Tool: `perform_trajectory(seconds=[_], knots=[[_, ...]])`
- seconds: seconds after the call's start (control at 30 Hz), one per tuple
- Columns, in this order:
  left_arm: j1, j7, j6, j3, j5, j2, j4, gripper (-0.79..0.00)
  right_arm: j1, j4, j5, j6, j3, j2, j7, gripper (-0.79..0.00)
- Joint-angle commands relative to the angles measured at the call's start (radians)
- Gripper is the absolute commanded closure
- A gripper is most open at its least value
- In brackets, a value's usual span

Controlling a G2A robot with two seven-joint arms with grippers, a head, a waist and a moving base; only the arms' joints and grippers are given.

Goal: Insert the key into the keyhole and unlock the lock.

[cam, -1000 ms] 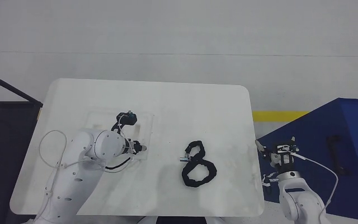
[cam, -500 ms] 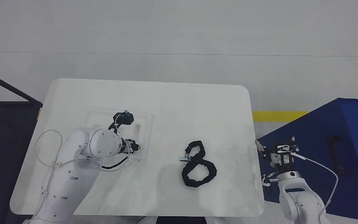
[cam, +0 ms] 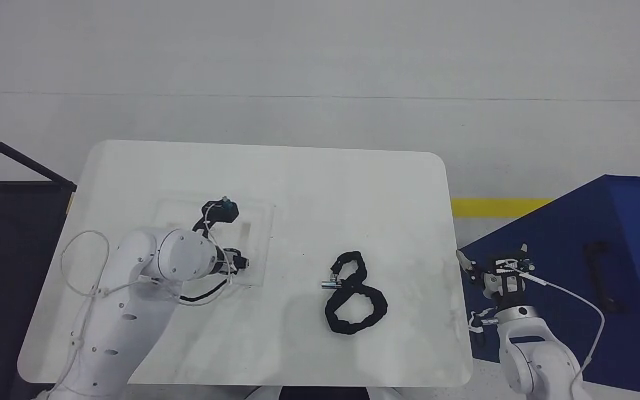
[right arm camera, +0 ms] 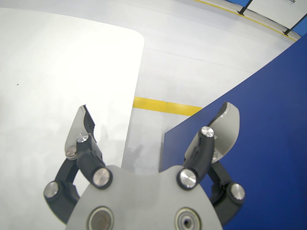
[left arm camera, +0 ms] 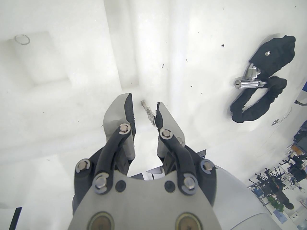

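Left gripper [left arm camera: 143,101] low over a white foam tray [left arm camera: 48,101], fingers parted either side of a small key [left arm camera: 149,116] (not clamped on it). The black chain lock [left arm camera: 275,53] lies mid-way across the table [cam: 400,200], well apart from the key. Right gripper [right arm camera: 154,106] spread wide, holding nothing, beside the table edge

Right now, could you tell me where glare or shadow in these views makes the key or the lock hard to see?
Left wrist view: bright light washes out the white tray, so the pale key between the fingers of the left gripper barely stands out; the lock glints, its keyhole dark. Right wrist view: the table glares white. Top view: the black lock contrasts well.
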Motion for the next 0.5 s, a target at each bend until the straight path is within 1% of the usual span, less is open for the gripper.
perform_trajectory(seconds=[0.0, 0.07, 0.1, 0.17, 0.23, 0.33, 0.4, 0.43, 0.47], knots=[[-0.004, 0.000, 0.000, 0.011, 0.005, 0.000, -0.001, -0.182, 0.000, 0.000, 0.000, 0.000, 0.000, 0.000, 0.000, -0.785], [-0.007, 0.000, 0.000, 0.016, 0.010, -0.001, -0.003, -0.145, 0.000, 0.000, 0.000, 0.000, 0.000, 0.000, 0.000, -0.785], [-0.007, 0.000, 0.000, 0.017, 0.009, -0.001, -0.004, -0.114, 0.000, 0.000, 0.000, 0.000, 0.000, 0.000, 0.000, -0.785], [-0.006, 0.005, 0.005, 0.015, 0.019, 0.000, 0.001, -0.095, 0.000, 0.000, 0.000, 0.000, 0.000, 0.000, 0.000, -0.785], [-0.002, 0.008, 0.009, 0.015, 0.030, 0.000, 0.000, -0.055, 0.000, 0.000, 0.000, 0.000, 0.000, 0.000, 0.000, -0.785], [0.005, 0.010, 0.010, 0.010, 0.037, 0.000, -0.003, -0.046, 0.000, 0.000, 0.000, 0.000, 0.000, 0.000, 0.000, -0.785], [0.013, 0.009, 0.009, 0.007, 0.044, 0.001, -0.007, -0.102, 0.000, 0.000, 0.000, 0.000, 0.000, 0.000, 0.000, -0.785], [0.017, 0.009, 0.009, 0.005, 0.046, 0.001, -0.011, -0.105, 0.000, 0.000, 0.000, 0.000, 0.000, 0.000, 0.000, -0.785], [0.020, 0.009, 0.009, 0.003, 0.050, 0.001, -0.015, -0.071, 0.000, 0.000, 0.000, 0.000, 0.000, 0.000, 0.000, -0.785]])
